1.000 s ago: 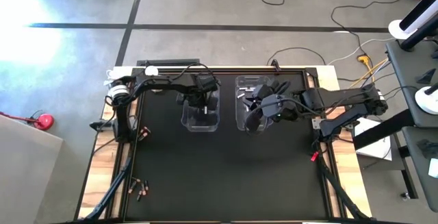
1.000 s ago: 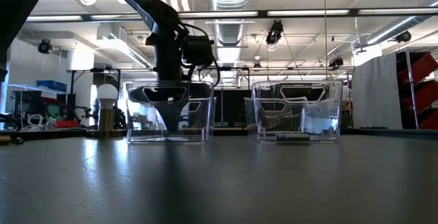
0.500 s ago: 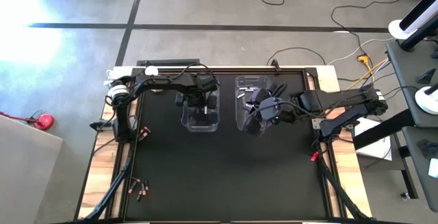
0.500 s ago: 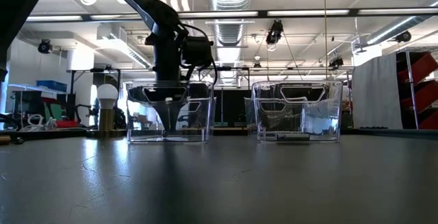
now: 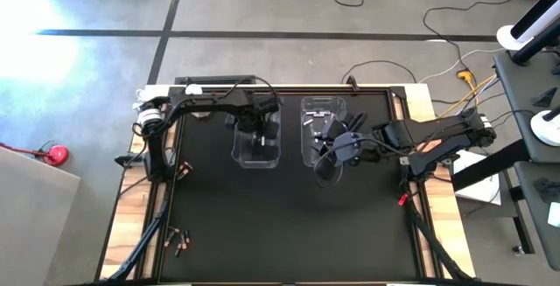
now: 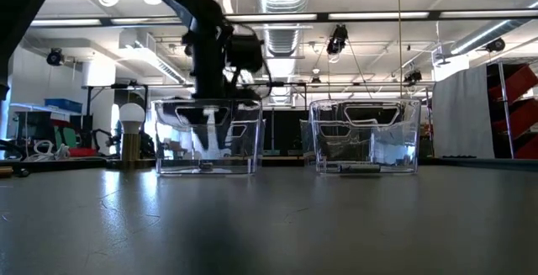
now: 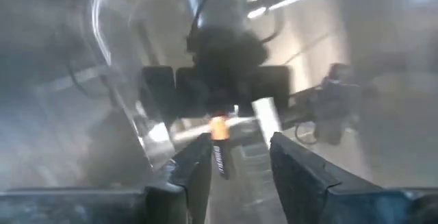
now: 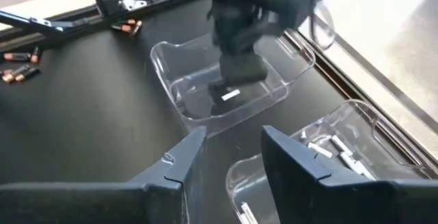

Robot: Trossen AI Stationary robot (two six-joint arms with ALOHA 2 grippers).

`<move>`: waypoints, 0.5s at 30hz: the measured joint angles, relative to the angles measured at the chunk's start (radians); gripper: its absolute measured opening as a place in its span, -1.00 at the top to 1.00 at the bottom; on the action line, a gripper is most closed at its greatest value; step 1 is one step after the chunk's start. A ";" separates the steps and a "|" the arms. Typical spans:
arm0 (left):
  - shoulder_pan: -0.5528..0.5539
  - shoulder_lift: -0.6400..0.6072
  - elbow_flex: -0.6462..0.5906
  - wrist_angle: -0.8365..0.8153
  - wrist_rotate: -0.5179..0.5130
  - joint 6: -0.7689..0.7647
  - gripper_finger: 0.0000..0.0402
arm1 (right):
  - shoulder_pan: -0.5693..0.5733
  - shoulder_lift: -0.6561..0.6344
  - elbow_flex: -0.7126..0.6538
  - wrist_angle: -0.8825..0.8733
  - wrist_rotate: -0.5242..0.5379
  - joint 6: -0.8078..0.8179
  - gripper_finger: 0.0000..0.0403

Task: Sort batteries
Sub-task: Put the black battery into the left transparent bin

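Left tool [image 5: 255,134] hangs over the left clear bin [image 5: 256,143] at the back of the black table [image 5: 289,225]; its fingers [image 7: 198,169] stand parted, and a copper-and-dark battery [image 7: 219,148] shows in the gap between them, with nothing pinching it that I can make out. In the low view the arm stands above that bin [image 6: 206,136].

Right tool [image 5: 325,165] sits at the near edge of the right clear bin [image 5: 322,122], fingers [image 8: 174,166] parted with nothing between them. Its wrist view looks across to the left bin [image 8: 226,87], where a white battery [image 8: 230,94] lies on the floor under the left arm's dark head. Several more white batteries [image 8: 335,152] lie in the right bin [image 8: 342,142].

Copper-coloured batteries lie loose on the table well apart from both bins: a few [image 5: 178,240] near the front left corner, and a pair [image 5: 185,170] by the left arm's base. The right wrist view shows them too [image 8: 126,26].
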 joint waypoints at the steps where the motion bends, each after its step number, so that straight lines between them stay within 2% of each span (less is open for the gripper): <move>1: -0.009 -0.015 0.033 -0.032 -0.003 0.039 0.34 | 0.000 0.000 0.000 -0.005 0.000 0.000 0.35; 4: -0.073 -0.072 0.146 -0.157 -0.045 0.148 0.31 | 0.000 0.000 -0.002 -0.014 0.000 0.010 0.33; 9: -0.229 -0.170 0.318 -0.430 -0.181 0.361 0.34 | 0.000 0.000 -0.020 -0.022 0.000 0.050 0.33; 12: -0.302 -0.234 0.331 -0.566 -0.225 0.392 0.35 | -0.002 0.001 -0.026 -0.019 0.000 0.051 0.36; 15: -0.336 -0.314 0.254 -0.616 -0.229 0.314 0.36 | -0.005 0.006 -0.027 -0.007 0.002 0.048 0.39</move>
